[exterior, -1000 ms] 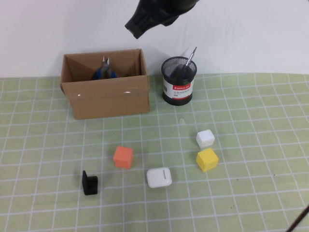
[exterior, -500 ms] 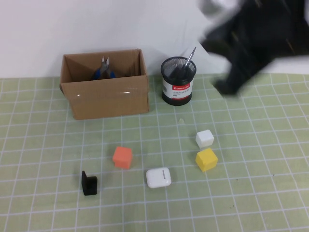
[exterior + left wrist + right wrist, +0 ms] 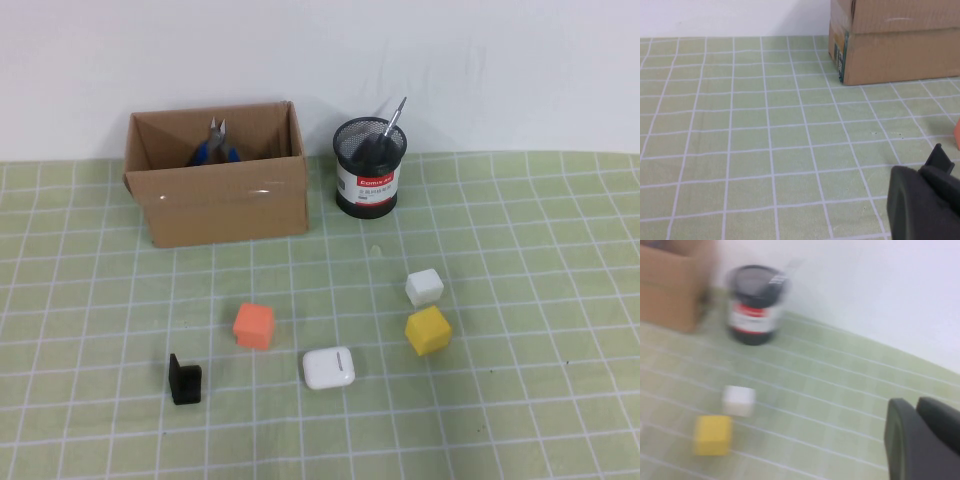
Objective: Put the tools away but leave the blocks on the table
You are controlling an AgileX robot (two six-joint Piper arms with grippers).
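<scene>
you had both arms pulled off the mat in the high view. the left gripper (image 3: pixel 925 200) sat low over bare table (image 3: pixel 520 420) short of the box (image 3: pixel 218 200), jaws closed on nothing; the right gripper (image 3: pixel 922 440) hung above the mat's right side, also closed and empty, with the white cube (image 3: pixel 739 400) and yellow cube (image 3: pixel 713 435) out ahead of it.

the pliers (image 3: pixel 215 148) stood inside the box against its back wall, blue handles down, tips up. the screwdriver (image 3: pixel 392 125) leaned in the cup (image 3: pixel 370 170), shaft poking past the rim. scissors did not show anywhere; if they were in the box, its front wall hid them. the orange cube (image 3: pixel 254 325) lay left of the case (image 3: pixel 329 367), and the bracket (image 3: pixel 185 380) further left. by my read the tools were already put away.

had you needed to reseat anything: the pliers looked stiff and fairly heavy, best taken across the grips. the screwdriver looked light, with a thin, likely slippery shaft, so the handle was the place to hold.

room was generous: open mat to the right and in front. the tight spots were the gap between box and cup, and the cup itself, which i judged easy to tip.
</scene>
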